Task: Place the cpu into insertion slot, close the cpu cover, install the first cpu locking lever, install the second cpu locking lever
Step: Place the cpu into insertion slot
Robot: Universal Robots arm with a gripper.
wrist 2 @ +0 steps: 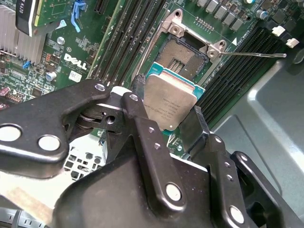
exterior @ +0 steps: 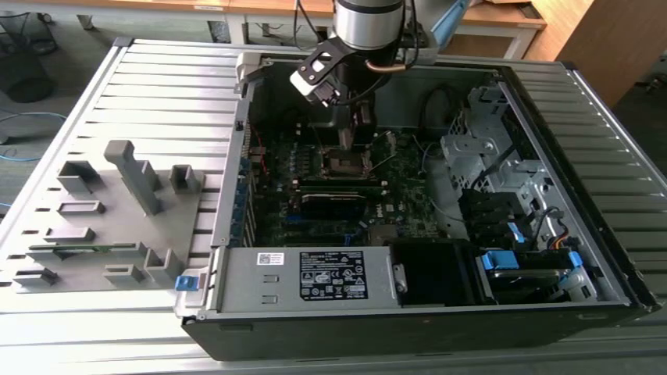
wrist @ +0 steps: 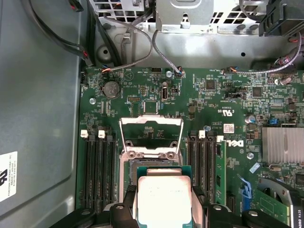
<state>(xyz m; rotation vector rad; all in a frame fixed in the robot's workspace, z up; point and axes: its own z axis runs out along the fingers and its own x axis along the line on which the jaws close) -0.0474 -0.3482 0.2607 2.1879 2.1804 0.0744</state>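
The cpu (wrist 2: 171, 102) hangs flat in the clenched jaws, pinched by two opposite edges, metal top toward the camera. It sits above the insertion slot (wrist 2: 183, 52), partly over it and not yet seated. In the first wrist view the cpu cover (wrist: 151, 124) stands raised, clear of the descent, and a locking lever (wrist 2: 251, 54) is swung aside. Done well, the chip stays level, its edges squared to the slot's rim, and descends straight without sliding across the contacts; letting go suits only a flush seat.

Grey slatted worktable (exterior: 156, 86), pale wooden desks (exterior: 501, 17) behind, black mesh wastebasket (exterior: 21, 58) on grey floor (exterior: 89, 35), even light
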